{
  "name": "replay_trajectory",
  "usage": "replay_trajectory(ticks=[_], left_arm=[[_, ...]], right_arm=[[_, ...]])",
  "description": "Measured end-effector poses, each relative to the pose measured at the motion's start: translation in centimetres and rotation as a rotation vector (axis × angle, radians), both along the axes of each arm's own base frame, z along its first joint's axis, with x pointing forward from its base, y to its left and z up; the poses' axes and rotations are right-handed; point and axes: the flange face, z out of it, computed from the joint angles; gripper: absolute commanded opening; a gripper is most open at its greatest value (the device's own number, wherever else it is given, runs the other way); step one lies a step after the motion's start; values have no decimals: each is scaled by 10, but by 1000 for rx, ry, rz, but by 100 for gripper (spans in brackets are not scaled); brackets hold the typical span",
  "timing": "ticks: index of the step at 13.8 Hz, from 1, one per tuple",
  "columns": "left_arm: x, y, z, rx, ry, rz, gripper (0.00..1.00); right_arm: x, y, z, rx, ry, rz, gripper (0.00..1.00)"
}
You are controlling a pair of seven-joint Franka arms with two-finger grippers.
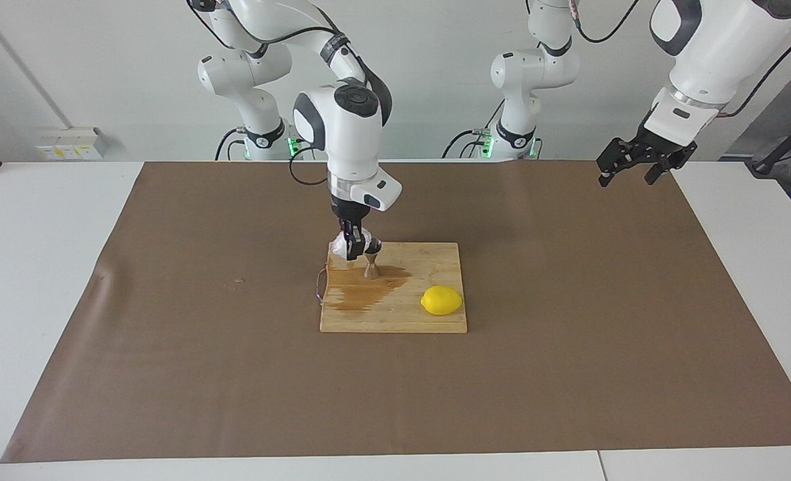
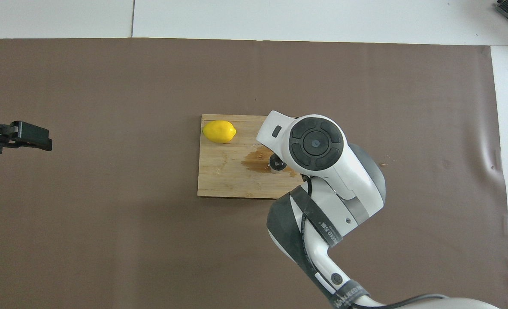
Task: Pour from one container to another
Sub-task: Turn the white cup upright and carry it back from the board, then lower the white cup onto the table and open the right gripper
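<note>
Brown paper (image 1: 569, 334) covers the table under a wooden board (image 1: 435, 321). Over the board, the right gripper (image 1: 354, 248) clenches the clear cup (image 1: 342, 244) beside the steel jigger (image 1: 372, 265), which stands on a wet stain (image 1: 362, 290). Off to the side, the left gripper (image 1: 630, 167) waits, released.

Right end effector (image 1: 353, 247) holds clear cup (image 1: 342, 244) beside jigger (image 1: 372, 265).
</note>
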Motion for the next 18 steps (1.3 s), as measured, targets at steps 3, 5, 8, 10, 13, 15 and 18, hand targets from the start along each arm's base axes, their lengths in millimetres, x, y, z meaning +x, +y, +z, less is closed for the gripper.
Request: replay_trajectory(ticks=[3, 5, 8, 10, 13, 15, 18], left_arm=[[0, 0, 0, 0, 0, 0, 100], [0, 0, 0, 0, 0, 0, 100], [0, 0, 0, 0, 0, 0, 100], [0, 0, 0, 0, 0, 0, 100], [0, 0, 0, 0, 0, 0, 100], [0, 0, 0, 0, 0, 0, 100], [0, 0, 0, 0, 0, 0, 100]], right_arm=[[3, -6, 0, 31, 18, -20, 0], [11, -23, -1, 67, 47, -21, 0], [23, -59, -9, 141, 106, -16, 0], [32, -95, -19, 223, 150, 1, 0], [39, -159, -42, 362, 146, 27, 0], [31, -199, -70, 422, 131, 55, 0], [23, -244, -94, 446, 123, 94, 0]])
